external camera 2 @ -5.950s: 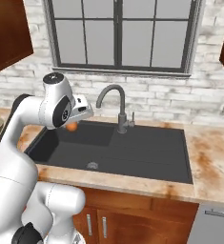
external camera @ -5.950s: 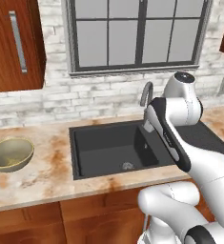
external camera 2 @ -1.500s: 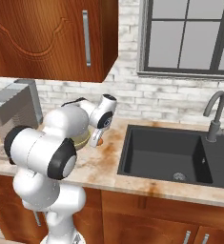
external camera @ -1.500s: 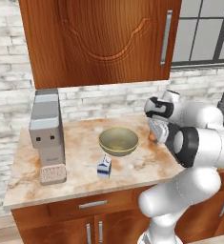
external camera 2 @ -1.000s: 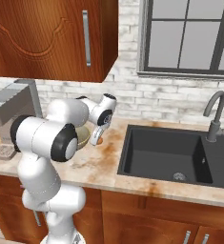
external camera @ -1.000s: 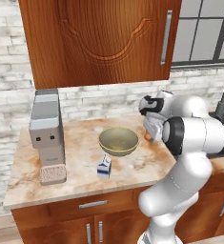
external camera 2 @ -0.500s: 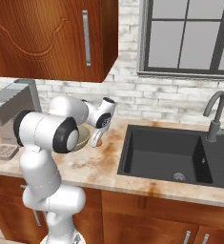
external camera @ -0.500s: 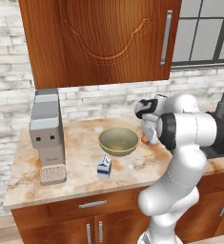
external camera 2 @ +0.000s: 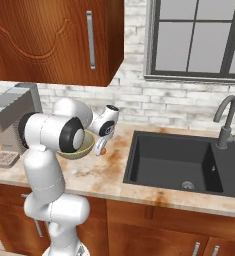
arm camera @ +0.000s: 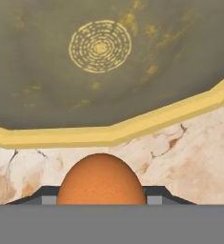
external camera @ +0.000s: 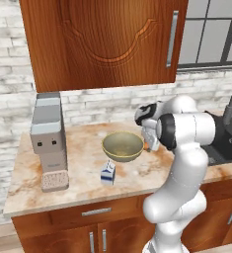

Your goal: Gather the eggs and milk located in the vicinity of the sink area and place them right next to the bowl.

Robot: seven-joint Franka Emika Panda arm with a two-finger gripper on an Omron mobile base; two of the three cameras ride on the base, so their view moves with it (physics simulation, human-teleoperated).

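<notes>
Since six seconds ago, your base is sitting further left along the counter, away from the dark-grey rectangular sink (external camera 2: 175,162), facing the wide olive-tan bowl (external camera: 122,146). Over the last second and a half, your white arm is folding inward and its two-finger gripper (external camera 2: 102,148) is dropping closer to the bowl's rim, carrying the small orange-brown egg (arm camera: 101,179) down toward the marbled countertop (external camera: 83,173) just beside it.

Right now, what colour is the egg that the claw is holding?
Orange-brown. The egg shows best in the hand view, beside the bowl's yellowish rim.
</notes>
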